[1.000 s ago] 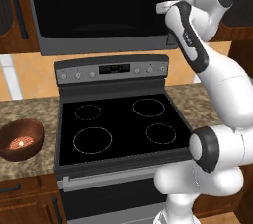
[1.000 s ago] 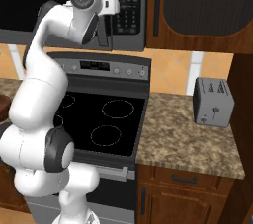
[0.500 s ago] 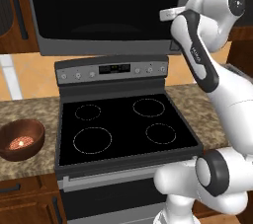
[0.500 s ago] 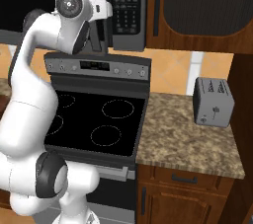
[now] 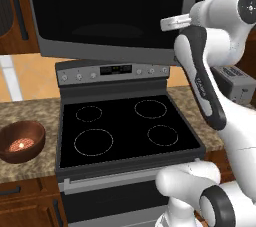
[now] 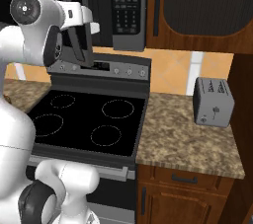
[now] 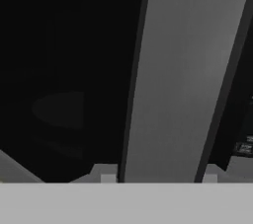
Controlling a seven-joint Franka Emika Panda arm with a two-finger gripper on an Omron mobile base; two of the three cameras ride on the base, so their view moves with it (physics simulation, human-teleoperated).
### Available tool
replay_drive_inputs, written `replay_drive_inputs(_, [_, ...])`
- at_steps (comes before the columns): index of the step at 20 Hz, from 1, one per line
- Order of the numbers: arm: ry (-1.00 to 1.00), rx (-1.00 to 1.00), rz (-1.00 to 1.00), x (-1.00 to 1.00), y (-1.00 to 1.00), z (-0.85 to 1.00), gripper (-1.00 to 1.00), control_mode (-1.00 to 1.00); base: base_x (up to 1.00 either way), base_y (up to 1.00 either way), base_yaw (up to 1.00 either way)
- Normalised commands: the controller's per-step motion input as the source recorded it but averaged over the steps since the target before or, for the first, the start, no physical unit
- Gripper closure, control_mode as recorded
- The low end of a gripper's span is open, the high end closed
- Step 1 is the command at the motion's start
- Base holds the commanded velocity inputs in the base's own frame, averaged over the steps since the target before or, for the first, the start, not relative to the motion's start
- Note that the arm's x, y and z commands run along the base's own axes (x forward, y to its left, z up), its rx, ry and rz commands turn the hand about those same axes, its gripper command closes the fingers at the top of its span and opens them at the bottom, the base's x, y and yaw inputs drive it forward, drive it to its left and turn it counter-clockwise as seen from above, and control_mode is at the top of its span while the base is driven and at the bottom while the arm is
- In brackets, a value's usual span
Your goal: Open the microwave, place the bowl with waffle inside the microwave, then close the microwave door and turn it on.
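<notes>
Even, soft rendered light in both base views, faint sheen on the glossy reddish-brown wooden bowl (image 5: 21, 142) at lower left, hand view was dim, murky, coarse, slightly blurred, no hard shadows.

I see a black stove (image 5: 127, 126) right in front of me, with four thin ring shapes drawn on its flat top. At the back of it is a grey panel (image 5: 112, 71) with small round knobs and a little dark screen in the middle. On both sides of the stove there is a speckled brown counter (image 6: 185, 139) (it looks like stone). A small grey toaster (image 6: 213, 101) stands upright on the counter, well apart from the stove, close to the wall. Under the counter are brown wooden cupboards (image 6: 185, 193) with dark handles. Another brown cupboard (image 6: 200, 8) hangs up high. The wall (image 6: 173, 67) behind is orange.
</notes>
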Motion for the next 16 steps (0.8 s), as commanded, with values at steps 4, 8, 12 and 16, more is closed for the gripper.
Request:
replay_drive_inputs(4, [-0.01, -0.13, -0.11, -0.91, 1.0, 0.04, 1.0, -1.0, 0.0, 0.0, 0.0])
replay_drive_inputs(8, [0.0, -0.15, -0.1, -0.61, 1.0, 0.01, 1.0, -1.0, 0.0, 0.0, 0.0])
replay_drive_inputs(12, [0.0, -0.19, -0.08, -0.39, 1.0, 0.0, 1.0, -1.0, 0.0, 0.0, 0.0])
replay_drive_inputs(16, [0.0, -0.16, -0.02, -0.09, 1.0, -0.26, 1.0, -1.0, 0.0, 0.0, 0.0])
